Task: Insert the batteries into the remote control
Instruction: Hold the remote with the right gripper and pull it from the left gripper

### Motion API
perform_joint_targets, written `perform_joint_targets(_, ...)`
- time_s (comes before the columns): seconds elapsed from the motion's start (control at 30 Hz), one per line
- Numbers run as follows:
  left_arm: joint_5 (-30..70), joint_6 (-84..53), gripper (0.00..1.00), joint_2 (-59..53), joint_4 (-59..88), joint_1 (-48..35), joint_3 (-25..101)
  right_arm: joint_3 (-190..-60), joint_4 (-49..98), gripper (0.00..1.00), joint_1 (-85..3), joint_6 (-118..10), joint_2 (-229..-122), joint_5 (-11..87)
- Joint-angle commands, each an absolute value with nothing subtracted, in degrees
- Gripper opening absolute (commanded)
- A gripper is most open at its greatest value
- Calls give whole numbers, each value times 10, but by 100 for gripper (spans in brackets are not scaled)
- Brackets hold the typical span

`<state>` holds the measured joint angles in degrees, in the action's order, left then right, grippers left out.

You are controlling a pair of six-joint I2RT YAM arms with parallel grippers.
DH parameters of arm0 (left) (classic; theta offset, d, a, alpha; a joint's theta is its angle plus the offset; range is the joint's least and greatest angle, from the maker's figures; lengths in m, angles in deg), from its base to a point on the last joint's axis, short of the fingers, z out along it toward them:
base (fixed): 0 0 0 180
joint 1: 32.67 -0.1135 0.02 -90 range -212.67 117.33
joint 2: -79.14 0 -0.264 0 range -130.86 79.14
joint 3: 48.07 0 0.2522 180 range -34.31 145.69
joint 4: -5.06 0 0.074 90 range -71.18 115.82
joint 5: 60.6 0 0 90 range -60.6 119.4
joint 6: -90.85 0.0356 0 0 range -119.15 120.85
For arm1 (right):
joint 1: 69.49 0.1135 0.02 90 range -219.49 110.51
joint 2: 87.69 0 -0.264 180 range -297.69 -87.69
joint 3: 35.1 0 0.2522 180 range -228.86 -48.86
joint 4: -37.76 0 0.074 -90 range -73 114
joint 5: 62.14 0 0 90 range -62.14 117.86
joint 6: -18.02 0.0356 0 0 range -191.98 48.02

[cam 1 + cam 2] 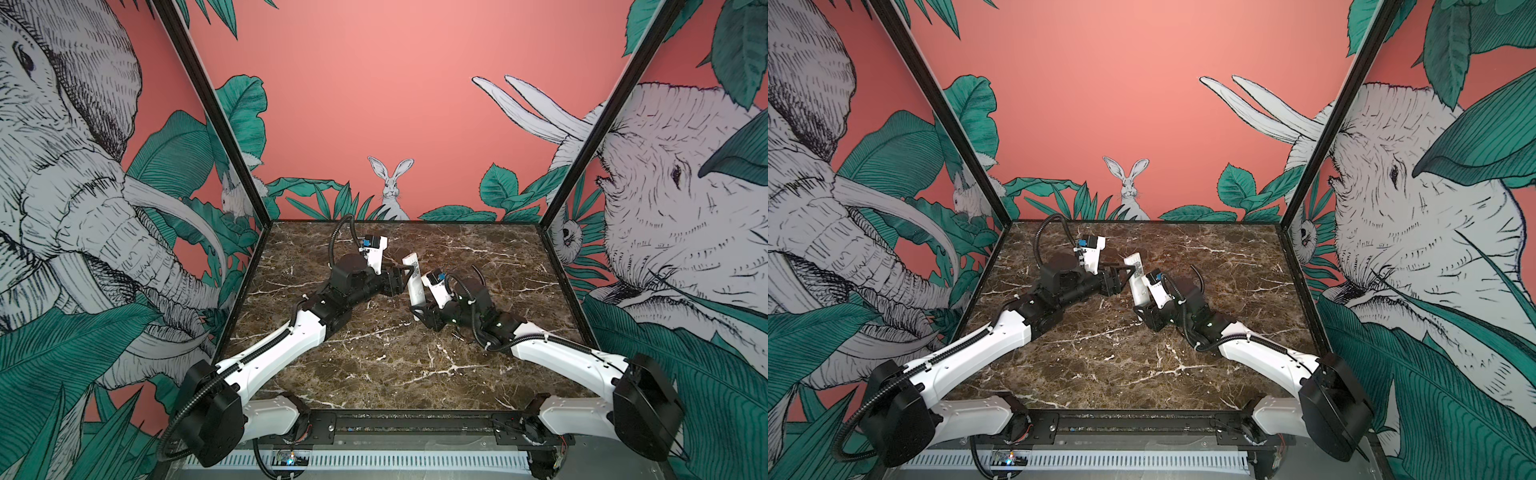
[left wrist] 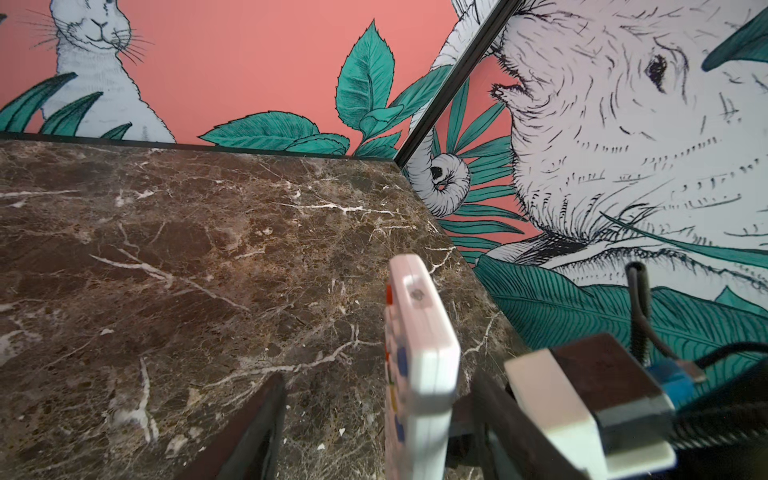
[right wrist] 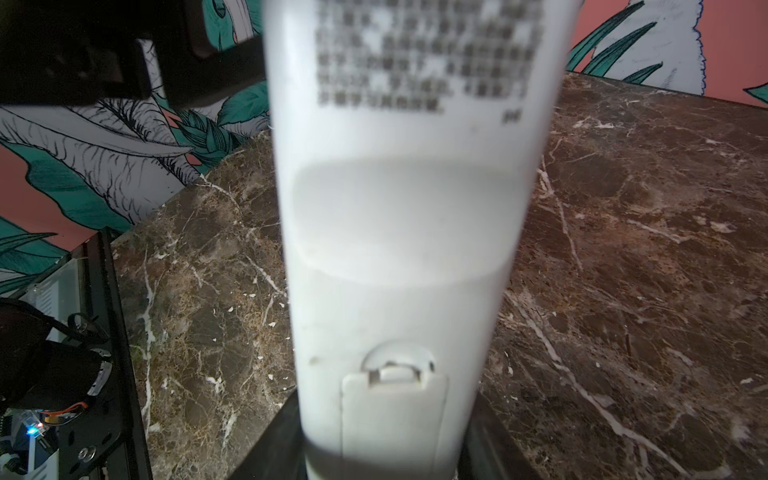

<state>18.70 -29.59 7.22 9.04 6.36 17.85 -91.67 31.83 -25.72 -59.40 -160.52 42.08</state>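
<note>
The white remote control (image 1: 412,277) is hanging tilted above the marble worktop (image 1: 374,365). The right end effector (image 1: 417,311) is pinching its lower end. The left end effector (image 1: 402,280) is straddling its upper half, fingers (image 2: 266,415) spread, not gripping.

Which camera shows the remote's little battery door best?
The right wrist view: the battery door and its latch sit close up. In both top views the remote control is too small to show it. The left wrist view shows only its edge and buttons.
</note>
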Motion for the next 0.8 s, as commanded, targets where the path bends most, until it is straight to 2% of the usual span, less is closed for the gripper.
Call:
perform_joint_targets(0.0,207,-303,68,59,62,71,201,-937,327,0,-248,-608,-1601,396)
perform_joint_targets(0.27,223,-317,56,40,45,90,198,-943,312,0,-239,-613,-1607,372)
perform_joint_targets(0.57,224,-331,53,19,35,95,197,-942,317,0,-235,-614,-1607,368)
perform_joint_targets(0.77,227,-332,40,17,34,95,196,-942,318,0,-234,-614,-1608,368)
